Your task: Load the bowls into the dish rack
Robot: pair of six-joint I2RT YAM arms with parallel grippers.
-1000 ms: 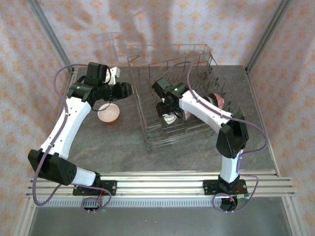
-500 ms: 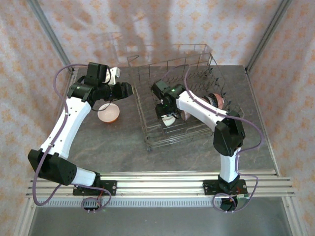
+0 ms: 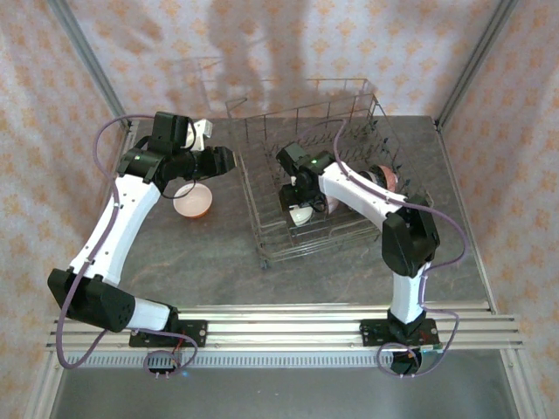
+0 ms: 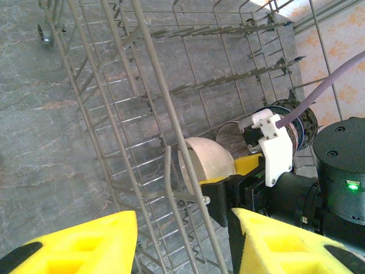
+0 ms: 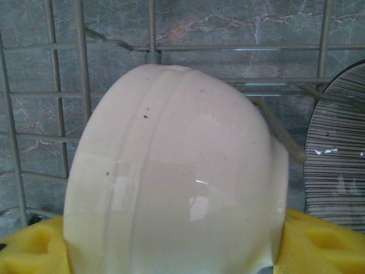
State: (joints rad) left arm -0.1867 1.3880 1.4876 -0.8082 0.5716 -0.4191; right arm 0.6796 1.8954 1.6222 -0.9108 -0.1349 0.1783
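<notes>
Cream bowl (image 5: pixel 177 171) inside dish rack (image 5: pixel 151 25)

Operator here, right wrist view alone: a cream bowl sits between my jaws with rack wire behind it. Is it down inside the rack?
Observer: Yes. From above, the right gripper has the cream bowl low inside the dish rack, toward its near left part.
Operator: What is loaded beyond the striped bowl?
Observer: A pinkish bowl stands at the rack's right side.
Operator: And the left arm?
Observer: The left gripper is beside the rack's left wall, jaws open and empty.
</notes>
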